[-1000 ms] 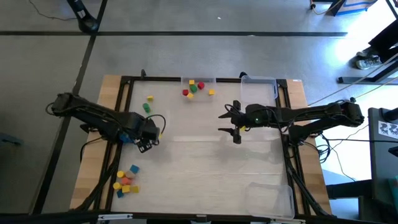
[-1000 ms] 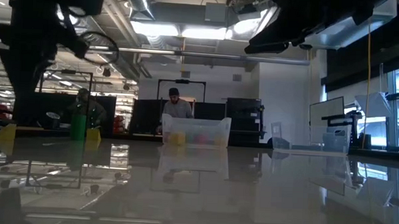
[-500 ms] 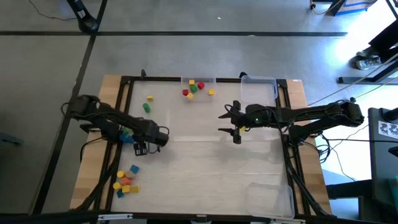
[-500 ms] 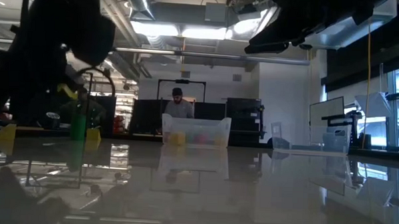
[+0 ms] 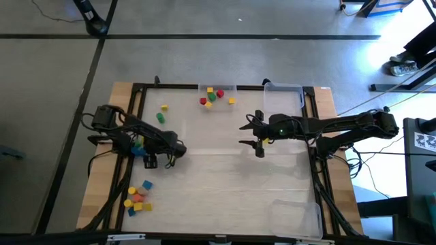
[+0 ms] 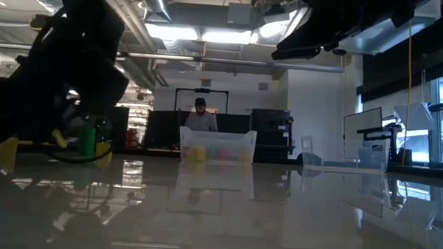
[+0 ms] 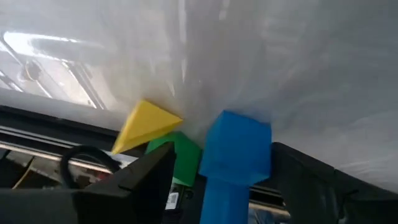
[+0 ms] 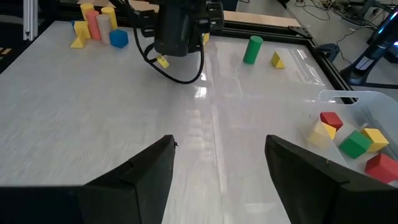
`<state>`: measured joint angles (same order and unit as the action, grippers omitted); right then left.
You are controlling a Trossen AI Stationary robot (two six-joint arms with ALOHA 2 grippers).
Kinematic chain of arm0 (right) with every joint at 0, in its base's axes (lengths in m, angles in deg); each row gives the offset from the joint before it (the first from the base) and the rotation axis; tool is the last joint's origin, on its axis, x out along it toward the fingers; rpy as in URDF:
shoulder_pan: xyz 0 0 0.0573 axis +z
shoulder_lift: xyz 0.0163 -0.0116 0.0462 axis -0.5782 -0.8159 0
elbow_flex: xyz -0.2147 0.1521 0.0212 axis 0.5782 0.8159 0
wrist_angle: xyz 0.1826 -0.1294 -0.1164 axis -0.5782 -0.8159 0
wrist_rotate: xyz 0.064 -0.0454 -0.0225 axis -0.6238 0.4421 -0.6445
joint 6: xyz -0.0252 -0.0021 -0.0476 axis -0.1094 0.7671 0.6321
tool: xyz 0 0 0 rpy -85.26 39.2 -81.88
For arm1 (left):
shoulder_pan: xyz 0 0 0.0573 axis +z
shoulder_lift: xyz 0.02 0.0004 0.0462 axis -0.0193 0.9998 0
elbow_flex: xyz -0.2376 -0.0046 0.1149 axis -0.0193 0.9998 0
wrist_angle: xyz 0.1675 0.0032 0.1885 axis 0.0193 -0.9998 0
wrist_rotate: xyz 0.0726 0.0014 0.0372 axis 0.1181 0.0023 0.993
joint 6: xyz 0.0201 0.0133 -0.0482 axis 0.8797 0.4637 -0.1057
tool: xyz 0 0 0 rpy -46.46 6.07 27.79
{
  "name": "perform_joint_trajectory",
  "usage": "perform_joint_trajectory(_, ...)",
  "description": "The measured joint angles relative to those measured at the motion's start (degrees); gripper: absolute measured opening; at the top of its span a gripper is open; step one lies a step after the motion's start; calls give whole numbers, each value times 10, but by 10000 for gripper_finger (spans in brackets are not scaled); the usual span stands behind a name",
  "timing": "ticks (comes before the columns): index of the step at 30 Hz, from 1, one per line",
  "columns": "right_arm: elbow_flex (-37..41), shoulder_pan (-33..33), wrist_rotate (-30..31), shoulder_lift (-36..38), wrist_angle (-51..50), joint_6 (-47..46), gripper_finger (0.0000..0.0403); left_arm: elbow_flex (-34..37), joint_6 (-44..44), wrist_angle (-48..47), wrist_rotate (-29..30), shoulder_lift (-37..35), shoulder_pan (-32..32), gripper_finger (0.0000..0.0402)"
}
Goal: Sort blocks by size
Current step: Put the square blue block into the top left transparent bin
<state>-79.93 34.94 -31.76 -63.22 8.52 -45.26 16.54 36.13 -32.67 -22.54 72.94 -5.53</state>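
— Left gripper (image 5: 158,162) has swung round over the last second: our arm folded back toward the table's left edge and the jaws now face a small cluster there, spread wide with nothing clamped.

— So we're lining up a pick. What's between the fingers?

— A blue block (image 7: 236,152), matte and square-edged, stands nearest; a yellow wedge (image 7: 146,124) and a green block (image 7: 180,158) sit just behind it on the glossy white table (image 5: 225,177).

— And our right gripper (image 5: 257,138)?

— Hovering mid-table, fingers apart, empty. More blocks lie in the clear tray (image 8: 367,102) at the far edge, and a loose group (image 5: 138,197) sits near the front left.
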Motion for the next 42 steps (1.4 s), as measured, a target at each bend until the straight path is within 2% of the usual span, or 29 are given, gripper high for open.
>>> perform_joint_trajectory(11,0,0,0,0,2,0,250,39,20,33,-13,11,19,245)
perform_joint_trajectory(21,0,0,1,0,2,0,250,38,18,34,-13,11,30,137)
perform_joint_trajectory(24,0,0,1,0,2,0,250,31,18,33,-13,11,30,117)
perform_joint_trajectory(35,0,0,1,0,2,0,250,-83,60,19,9,-21,35,124)
perform_joint_trajectory(42,0,0,1,0,2,0,250,-180,91,39,75,-75,76,124)
